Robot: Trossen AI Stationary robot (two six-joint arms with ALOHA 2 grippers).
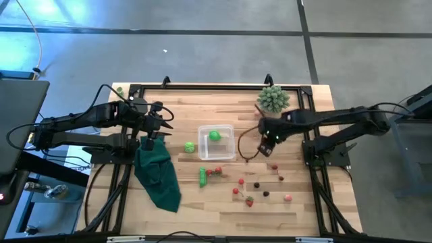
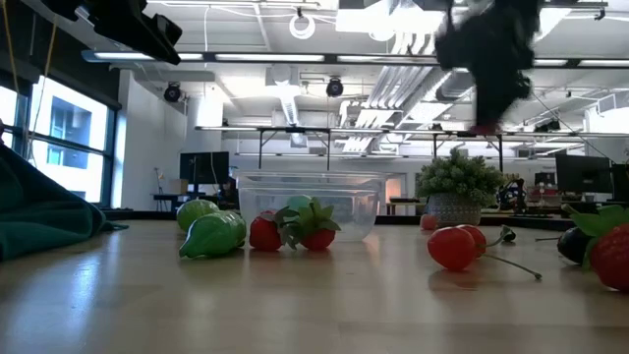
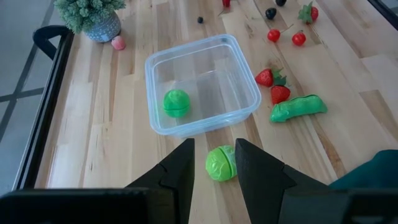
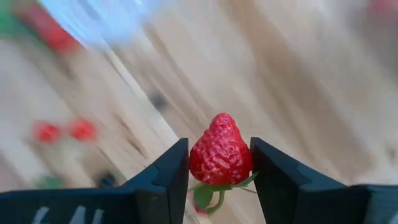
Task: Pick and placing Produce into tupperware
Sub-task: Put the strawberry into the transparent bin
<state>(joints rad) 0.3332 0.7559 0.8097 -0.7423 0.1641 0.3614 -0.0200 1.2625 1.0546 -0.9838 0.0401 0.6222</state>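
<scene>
Between right pincer (image 4: 219, 163) fingers: strawberry (image 4: 220, 152), clamped; tupperware (image 1: 217, 142) just beside, plant (image 1: 273, 98) behind. Left pincer (image 3: 212, 163) apart, left of green ball (image 3: 221, 163); cloth (image 1: 158, 177) beneath. No readable writing.

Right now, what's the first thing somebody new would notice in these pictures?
Probably the red strawberry pinched in the right gripper, lifted above the table just right of the clear tub. Next, the green ball already inside that tub, and the left gripper hanging to the left of another green ball beside it.

Bright overhead light; right wrist background smeared by motion blur.
</scene>
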